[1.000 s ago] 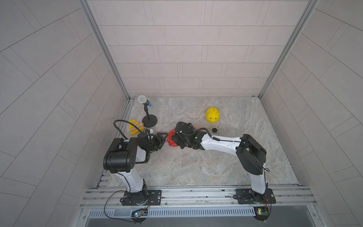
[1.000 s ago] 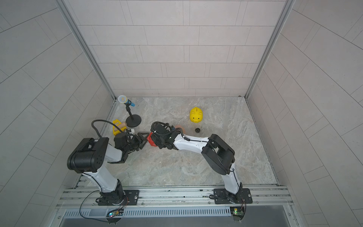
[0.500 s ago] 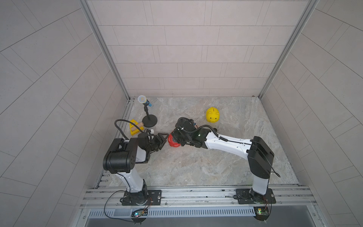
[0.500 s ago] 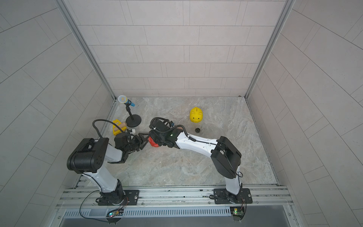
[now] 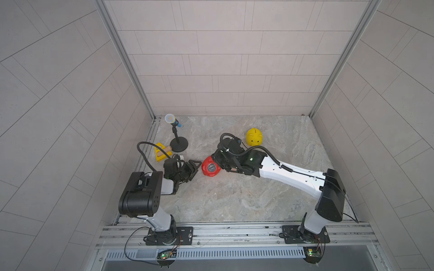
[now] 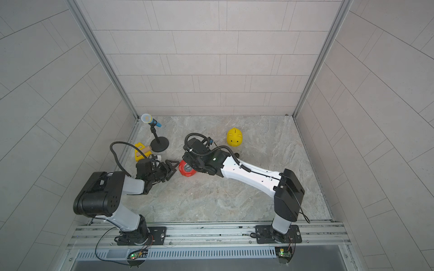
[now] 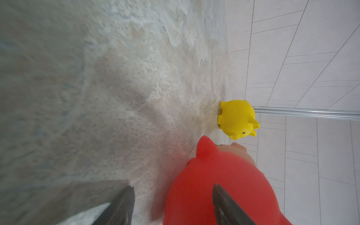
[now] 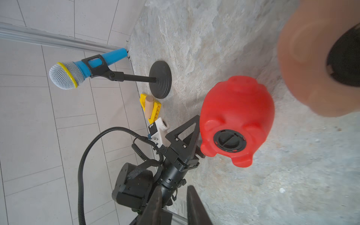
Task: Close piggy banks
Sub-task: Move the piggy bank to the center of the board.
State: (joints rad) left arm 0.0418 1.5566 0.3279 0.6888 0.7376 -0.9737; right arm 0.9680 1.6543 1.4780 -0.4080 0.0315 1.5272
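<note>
Red pig (image 5: 211,168) lies on its back, centre-left of the counter (image 5: 234,201), belly twd the top cams. A black plug (image 8: 229,141) sits in its belly hole, so this one looks closed; locked or just seated, can't tell.

Left hand (image 5: 196,168) is at the pig's side, jaws abt half wide, tips touching or just beside it, and not clamped on it as far as I can judge. Right hand (image 8: 174,188) is just beside the red pig, opposite the left hand, jaws narrow w/ nothing btw them.

Peach pig (image 7: 241,151) sits just right of the red one, mostly under the right arm in both top views. The right wrist view gives only a blur w/ a dark round patch: plug or bare hole, can't tell. Yellow pig (image 5: 254,140) stands on its feet nr the back, well apart, belly hidden.

So prob. 1 of 3 done, 2 unconfirmed.

Counter is grey-beige, stone-look, matte. Toy mic on stand (image 5: 179,147) and yellow triangular toy (image 5: 160,156) are at back-left. Pale tiled walls (image 5: 223,70) on 3 sides, metal rail (image 5: 234,231) in front.
</note>
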